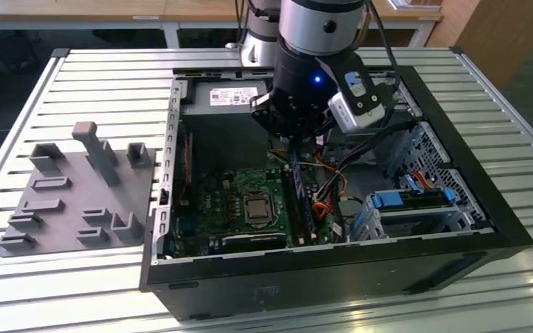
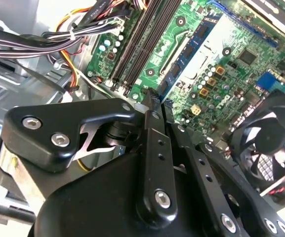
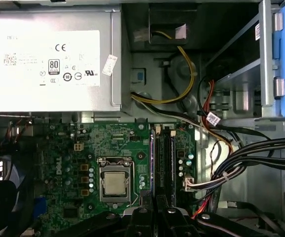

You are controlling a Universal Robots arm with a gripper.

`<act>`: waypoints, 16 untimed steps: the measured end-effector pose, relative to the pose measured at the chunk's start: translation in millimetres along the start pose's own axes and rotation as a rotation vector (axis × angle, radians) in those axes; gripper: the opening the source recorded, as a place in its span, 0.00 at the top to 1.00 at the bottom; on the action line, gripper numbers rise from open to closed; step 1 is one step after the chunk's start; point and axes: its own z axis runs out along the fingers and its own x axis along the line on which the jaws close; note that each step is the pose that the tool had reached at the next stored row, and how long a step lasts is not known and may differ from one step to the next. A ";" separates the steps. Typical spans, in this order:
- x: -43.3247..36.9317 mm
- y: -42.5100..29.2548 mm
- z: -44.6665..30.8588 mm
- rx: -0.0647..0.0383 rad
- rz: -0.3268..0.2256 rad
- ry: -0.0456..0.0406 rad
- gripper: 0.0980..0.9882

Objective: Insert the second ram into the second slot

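Slatted worktop point(image 1: 109, 76) carries an open computer case point(image 1: 322, 277) toward the edge at the exterior view's right, with a grey fixture tray point(image 1: 63, 208) by the opposite edge. Arm point(image 1: 318, 28) reaches down into the case. Gripper point(image 2: 157, 98) hangs over the motherboard point(image 3: 83, 143) near the memory slots point(image 3: 166, 158), fingers point(image 2: 152, 128) drawn together, a memory stick between them. The stick is held on edge above the slots; whether it is the second ram, cannot tell.

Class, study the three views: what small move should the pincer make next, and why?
Probably ease straight down, slowly: the pincer hangs over the long dark memory slots, in line with them and apart from the board. Cables lie close beside, so sideways shifts look risky.
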 end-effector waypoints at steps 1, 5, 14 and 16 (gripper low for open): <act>0.0 -0.4 1.8 0.000 -0.004 0.0013 0.96; -0.1 -1.6 6.0 0.000 -0.006 0.0073 0.96; -0.9 -1.8 8.2 0.000 -0.009 0.0122 0.96; -2.3 -1.8 10.9 0.001 -0.010 0.0125 0.96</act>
